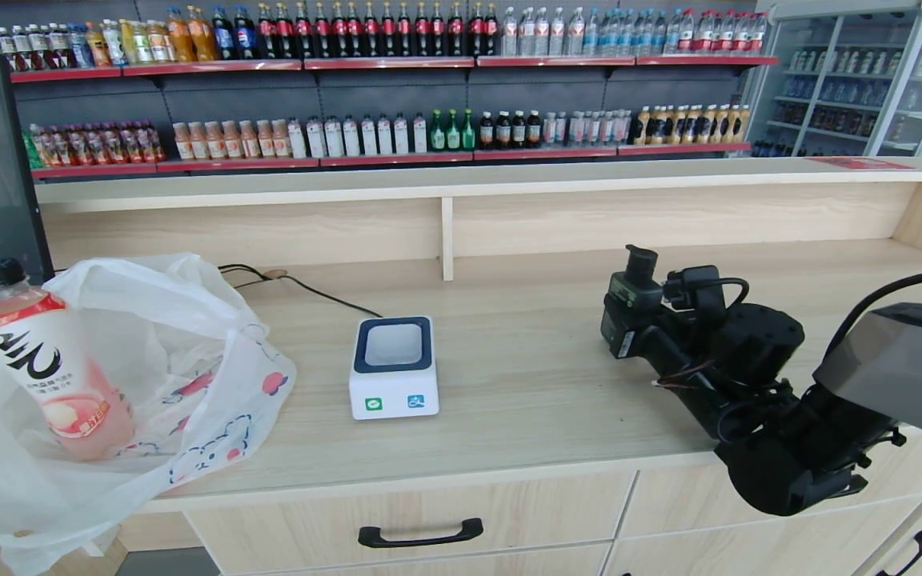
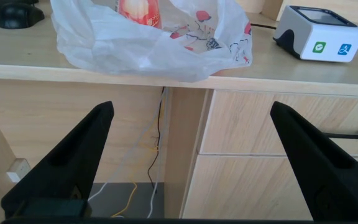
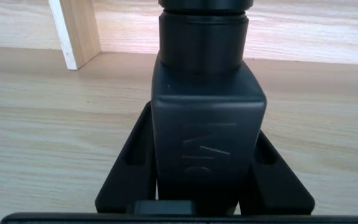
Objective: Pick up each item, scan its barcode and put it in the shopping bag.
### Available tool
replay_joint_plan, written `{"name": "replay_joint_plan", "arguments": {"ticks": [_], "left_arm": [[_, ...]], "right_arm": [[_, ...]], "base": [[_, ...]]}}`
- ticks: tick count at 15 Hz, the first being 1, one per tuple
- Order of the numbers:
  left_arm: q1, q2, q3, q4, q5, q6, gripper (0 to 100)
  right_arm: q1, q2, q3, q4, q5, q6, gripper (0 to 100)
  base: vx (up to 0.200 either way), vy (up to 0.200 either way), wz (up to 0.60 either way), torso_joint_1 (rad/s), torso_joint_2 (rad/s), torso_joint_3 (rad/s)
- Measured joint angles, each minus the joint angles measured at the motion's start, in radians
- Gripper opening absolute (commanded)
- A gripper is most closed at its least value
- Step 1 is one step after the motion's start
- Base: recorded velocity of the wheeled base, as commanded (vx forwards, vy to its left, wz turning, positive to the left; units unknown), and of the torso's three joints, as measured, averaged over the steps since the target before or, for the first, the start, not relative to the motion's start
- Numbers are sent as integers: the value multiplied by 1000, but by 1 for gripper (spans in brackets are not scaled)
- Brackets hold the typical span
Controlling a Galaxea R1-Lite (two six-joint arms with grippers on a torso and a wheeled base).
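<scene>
Nearest us, the right hand (image 3: 201, 127) is pinching a dark bottle (image 1: 629, 316) over the table (image 1: 525, 384), right of the scanner (image 1: 394, 366). We are finding the left hand (image 2: 191, 109) spread below the table edge, facing the shopping bag (image 1: 189, 336); the bag is holding a pink bottle (image 1: 53, 368) and veiling its base.

Light wooden counter (image 1: 549, 384) with white shopping bag (image 1: 189, 360), scanner (image 1: 394, 368) and black cable (image 1: 309, 290)

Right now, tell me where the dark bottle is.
In the head view the dark bottle is gripped in the right hand over the counter's right half, well to the right of the white scanner.
</scene>
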Motion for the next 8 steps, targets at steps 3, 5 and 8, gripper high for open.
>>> {"name": "replay_joint_plan", "arguments": {"ticks": [3,5,8], "left_arm": [[0,0,0,0,0,0,100],[0,0,0,0,0,0,100],[0,0,0,0,0,0,100]], "right_arm": [[0,-25,43,0,0,-1,0],[0,-52,86,-1,0,-1,0],[9,-103,168,0,0,-1,0]], "base": [[0,0,0,0,0,0],[0,0,0,0,0,0],[0,0,0,0,0,0]]}}
